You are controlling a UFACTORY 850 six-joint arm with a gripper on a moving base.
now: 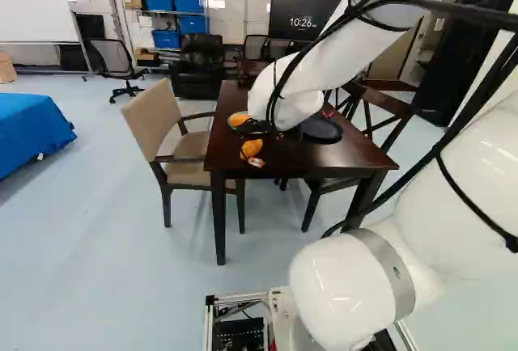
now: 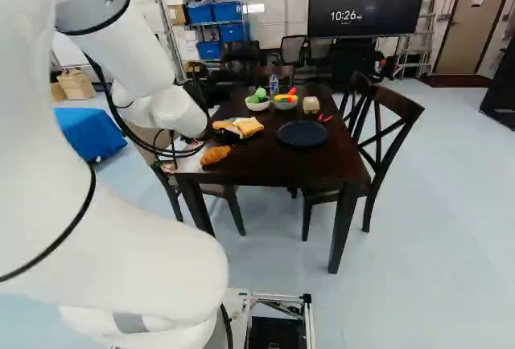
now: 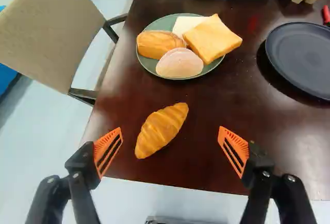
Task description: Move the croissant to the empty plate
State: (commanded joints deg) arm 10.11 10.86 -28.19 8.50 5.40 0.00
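Croissant pickup, gripper (image 3: 170, 130) spread wide, nothing pinched.
We have the croissant (image 3: 162, 130) slantwise on the table (image 3: 206, 164), near its edge, closer to one finger. We should centre, turn to pinch its narrow middle, go low, close gently, lift clear, then head for the empty dark plate (image 3: 304, 53).

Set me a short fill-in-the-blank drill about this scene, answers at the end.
1. The croissant lies directly on the table, so it rests on ____ of the two plates.
2. The empty plate is dark, while the other plate, holding food, is coloured ____.
3. The gripper is ____, not shut.
4. The pads of the gripper are coloured ____.

Missing words: neither; green; open; orange.
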